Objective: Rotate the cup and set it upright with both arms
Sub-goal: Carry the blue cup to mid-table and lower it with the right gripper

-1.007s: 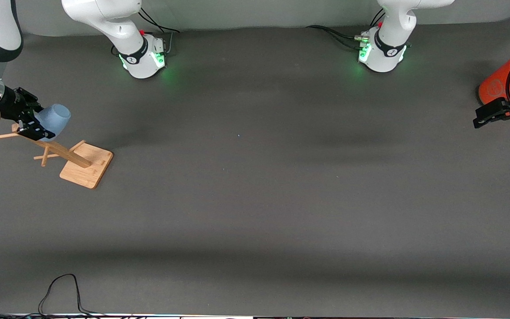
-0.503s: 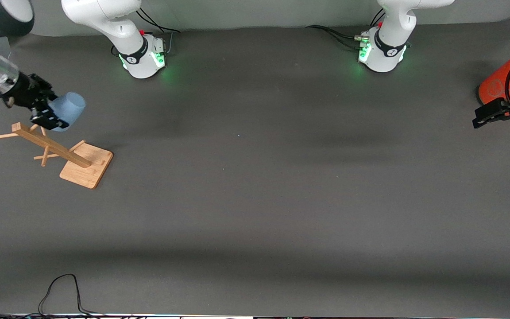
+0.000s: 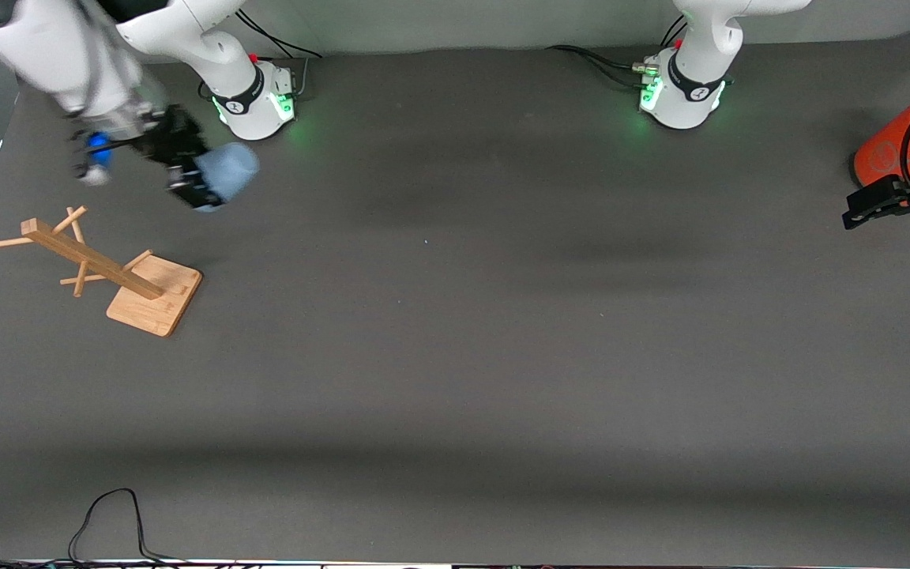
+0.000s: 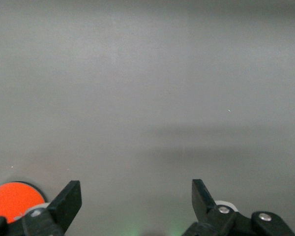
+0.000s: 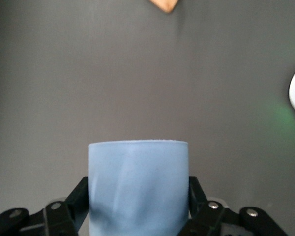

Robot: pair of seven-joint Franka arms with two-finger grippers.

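My right gripper [image 3: 194,178] is shut on the pale-blue cup [image 3: 226,172] and holds it on its side in the air, over the table near the right arm's base. In the right wrist view the cup [image 5: 137,187] fills the space between the black fingers [image 5: 78,196], which press on both its sides. My left gripper [image 3: 870,207] hangs at the left arm's end of the table, in front of the orange cylinder, and waits. In the left wrist view its fingers [image 4: 69,199] stand wide apart with nothing between them.
A wooden rack [image 3: 92,265] with pegs on a square base stands at the right arm's end of the table. An orange cylinder [image 3: 893,146] with a grey top stands at the left arm's end; it also shows in the left wrist view [image 4: 12,199]. A black cable [image 3: 107,514] lies at the near edge.
My right gripper has lifted the cup away from the wooden rack and carried it up and toward the right arm's base. The left arm has not moved.
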